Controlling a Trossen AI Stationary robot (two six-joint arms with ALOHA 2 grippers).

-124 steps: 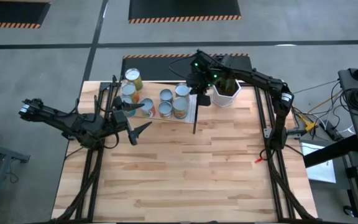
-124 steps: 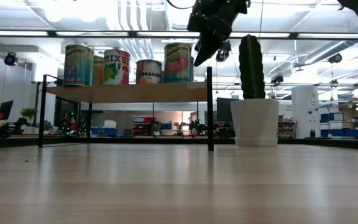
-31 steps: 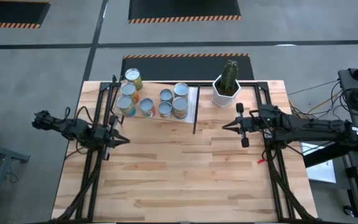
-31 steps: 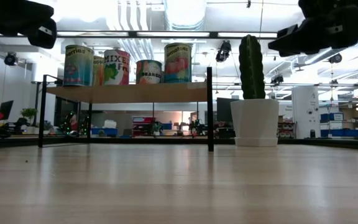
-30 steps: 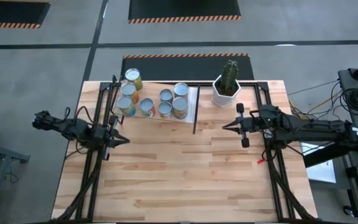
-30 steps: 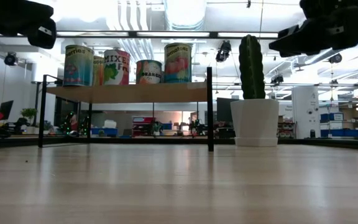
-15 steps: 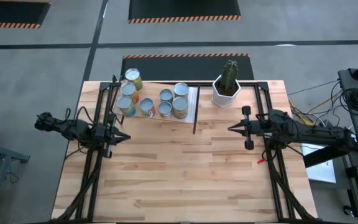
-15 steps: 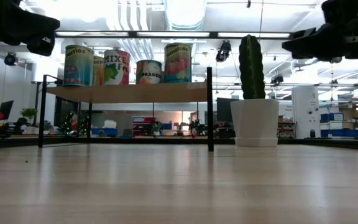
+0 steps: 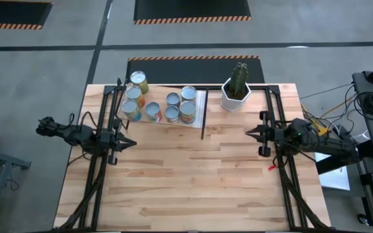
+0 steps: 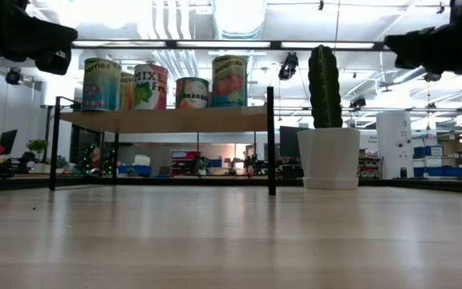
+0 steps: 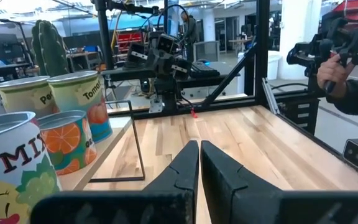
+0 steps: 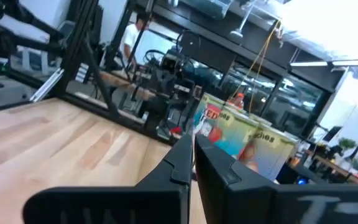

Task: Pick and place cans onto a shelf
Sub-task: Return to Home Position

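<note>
We see the cans [image 9: 160,103] standing upright in a tight cluster on the shelf [image 9: 200,110], at the far edge of the table [image 9: 193,188], just beside the cactus pot [image 9: 236,98]. We judge them stiff, fairly weighty tins with slick metal walls, so a hold belongs across the round side at mid-height, never on the rim. Neither arm carries one. The left gripper [image 9: 128,144] hovers over the table's left side, stretched level and pointing inward, fingers pressed together on nothing. The right gripper [image 9: 251,133] mirrors it opposite, well apart from the shelf, likewise closed and empty.
</note>
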